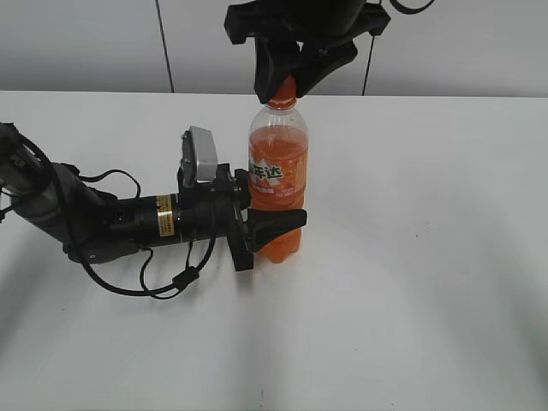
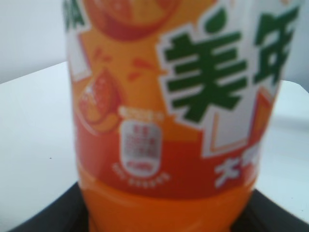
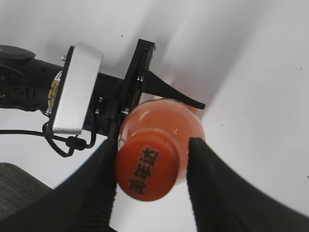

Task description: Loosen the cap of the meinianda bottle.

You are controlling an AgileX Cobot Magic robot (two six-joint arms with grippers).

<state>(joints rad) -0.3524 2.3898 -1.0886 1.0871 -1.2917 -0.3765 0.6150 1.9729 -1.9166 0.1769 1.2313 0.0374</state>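
The tall clear plastic meinianda bottle [image 1: 277,171] of orange soda stood upright on the white table [image 1: 428,257], near the middle of it and a little toward the far edge. My left gripper [image 1: 276,235] lay low and horizontal, coming from the left side, and it held the lower part of the bottle, below the orange label [image 1: 276,178] with the green characters. One black finger [image 1: 278,224] crossed the front of the bottle, touching it. In my left wrist view the bottle [image 2: 169,121] filled almost the whole picture and was blurred, so I saw only dark edges of my fingers at the bottom corners; I think they pressed both sides, but this view alone did not prove it.

My right gripper [image 1: 289,81] came down from above. Its two black fingers [image 3: 91,188] stood on both sides of the small round orange plastic screw cap [image 3: 146,168], just starting to close on it. In the exterior view the cap [image 1: 282,91] was mostly hidden between these fingers, and only a small orange piece showed above the neck. From the right wrist view I looked down on the top of the cap, with dark characters printed on it, and my left gripper [image 3: 159,94] was visible below, around the bottle body.
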